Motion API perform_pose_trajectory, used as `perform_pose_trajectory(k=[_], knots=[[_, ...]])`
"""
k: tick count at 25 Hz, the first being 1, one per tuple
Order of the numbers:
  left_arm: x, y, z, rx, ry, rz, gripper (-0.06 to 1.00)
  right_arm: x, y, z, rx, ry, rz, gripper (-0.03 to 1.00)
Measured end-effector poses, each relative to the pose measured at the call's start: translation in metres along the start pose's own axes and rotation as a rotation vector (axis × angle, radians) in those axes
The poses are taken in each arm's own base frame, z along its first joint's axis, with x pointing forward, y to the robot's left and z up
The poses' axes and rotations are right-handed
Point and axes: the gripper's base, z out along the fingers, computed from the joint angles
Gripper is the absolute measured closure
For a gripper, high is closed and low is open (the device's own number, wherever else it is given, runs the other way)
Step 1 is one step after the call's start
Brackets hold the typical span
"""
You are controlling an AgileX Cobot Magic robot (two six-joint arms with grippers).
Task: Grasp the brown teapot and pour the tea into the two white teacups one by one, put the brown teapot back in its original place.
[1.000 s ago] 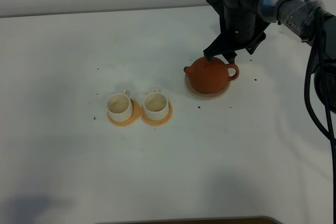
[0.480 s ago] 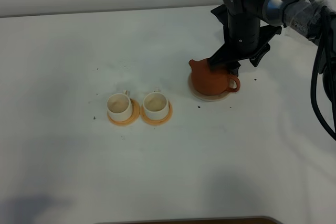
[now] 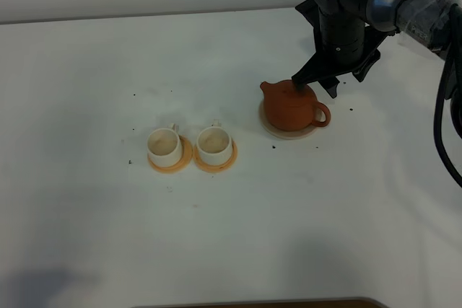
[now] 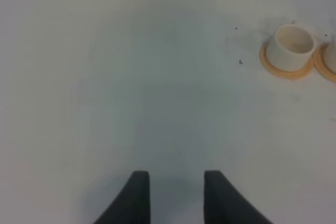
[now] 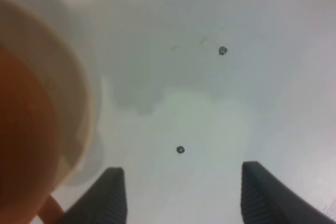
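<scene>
The brown teapot (image 3: pixel 291 107) stands on its cream coaster (image 3: pixel 287 133), the original place, with the spout to the left and the handle to the front right. My right gripper (image 3: pixel 315 87) hangs open just behind and above the pot, and one fingertip (image 3: pixel 297 84) is close to the lid. In the right wrist view the teapot (image 5: pixel 21 145) and coaster rim (image 5: pixel 79 98) lie outside the open gripper (image 5: pixel 184 192), with only bare table between the fingers. The two white teacups (image 3: pixel 164 146) (image 3: pixel 214 144) sit side by side on orange coasters. My left gripper (image 4: pixel 176 192) is open over bare table, with one teacup (image 4: pixel 290 45) far off.
Small dark specks (image 3: pixel 274 147) dot the white table (image 3: pixel 231 236) around the teapot and cups. Orange coasters (image 3: pixel 171 164) lie under the cups. The right arm's black cables (image 3: pixel 440 128) hang along the right edge. The table's far edge runs behind the arm.
The teapot has turned and shifted a little on its coaster, its handle swinging toward the front. The right gripper has moved right and slightly up, staying open. The cups have not moved.
</scene>
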Motion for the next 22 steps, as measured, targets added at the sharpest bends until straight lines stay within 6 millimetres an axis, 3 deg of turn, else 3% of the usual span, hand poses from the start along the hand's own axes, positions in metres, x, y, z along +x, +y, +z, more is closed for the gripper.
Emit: perform_pose_trajectory(k=[11,22], knots=[[0.0,0.0,0.0,0.0,0.0,0.0,0.65,0.026,-0.002,0.007,-0.005,0.093,-0.03,0.46],[0.0,0.0,0.0,0.0,0.0,0.0,0.65,0.024,-0.003,0.008,0.014,0.067,-0.13,0.46]])
